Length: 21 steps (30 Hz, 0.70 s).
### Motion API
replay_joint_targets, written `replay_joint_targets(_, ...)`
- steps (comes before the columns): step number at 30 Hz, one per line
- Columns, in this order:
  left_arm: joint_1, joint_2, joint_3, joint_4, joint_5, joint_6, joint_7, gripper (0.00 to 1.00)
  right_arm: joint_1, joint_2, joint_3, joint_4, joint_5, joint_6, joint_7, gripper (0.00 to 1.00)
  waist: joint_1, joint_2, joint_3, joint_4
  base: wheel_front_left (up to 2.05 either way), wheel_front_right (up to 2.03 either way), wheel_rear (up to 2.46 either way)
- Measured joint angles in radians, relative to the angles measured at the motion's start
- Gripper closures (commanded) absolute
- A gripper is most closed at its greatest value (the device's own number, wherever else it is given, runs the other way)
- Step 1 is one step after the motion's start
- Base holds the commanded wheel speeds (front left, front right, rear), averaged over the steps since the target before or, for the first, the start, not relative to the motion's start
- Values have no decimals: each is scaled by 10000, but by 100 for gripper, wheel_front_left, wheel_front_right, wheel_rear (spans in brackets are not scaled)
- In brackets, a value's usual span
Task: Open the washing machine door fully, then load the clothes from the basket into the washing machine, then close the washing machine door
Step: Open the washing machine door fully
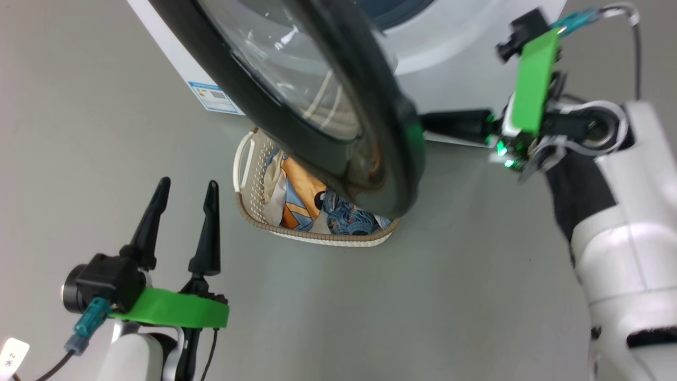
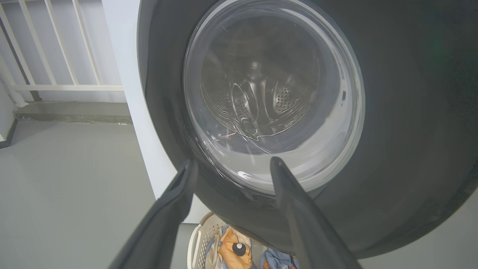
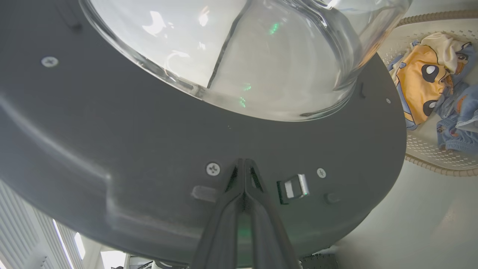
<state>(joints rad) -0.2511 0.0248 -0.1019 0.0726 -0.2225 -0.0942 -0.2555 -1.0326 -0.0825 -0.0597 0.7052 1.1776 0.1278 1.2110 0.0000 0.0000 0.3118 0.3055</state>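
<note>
- While the washing machine door point(image 1: 370, 100) stood only partly swung out from the white washing machine point(image 1: 449, 53), the door-opening step looked to be in hand.
- At the far right, the right gripper point(image 3: 243, 164) had its fingers pressed together, holding nothing. Its tips were against the door's dark inner face, just beside the metal latch point(image 3: 295, 185).
- At the near left, the left gripper point(image 1: 188, 185) was spread wide and empty, apart from the door and pointing toward its glass bowl point(image 2: 272, 93).
- On the floor point(image 1: 476, 291) before the machine sat the basket point(image 1: 317, 236), partly hidden behind the door's rim. The clothes point(image 1: 301, 201) lay inside it, orange garment left of blue.
- Judged next move: push the door farther round to the left until the opening is clear, without the tips sliding off the smooth face.
</note>
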Motion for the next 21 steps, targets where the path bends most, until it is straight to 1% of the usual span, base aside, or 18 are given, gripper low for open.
replay_joint_targets(5, 58, 0, 13, -4, 4, -75, 0, 0, 931, -8, 1517, -694, 1009, 0, -830, 100, 0, 0, -90, 3, 0, 0, 0)
replay_joint_targets(10, 76, 0, 31, -8, 4, -84, 0, 0, 1518, -8, 2830, -932, 1818, 0, -1802, 100, 0, 0, -119, 85, 0, 0, 0)
replay_joint_targets(21, 78, 0, 31, -4, 4, -84, 0, 0, 1618, -4, 5078, -635, 3409, 0, -3290, 100, 1, 1, -133, 198, 0, 0, 0)
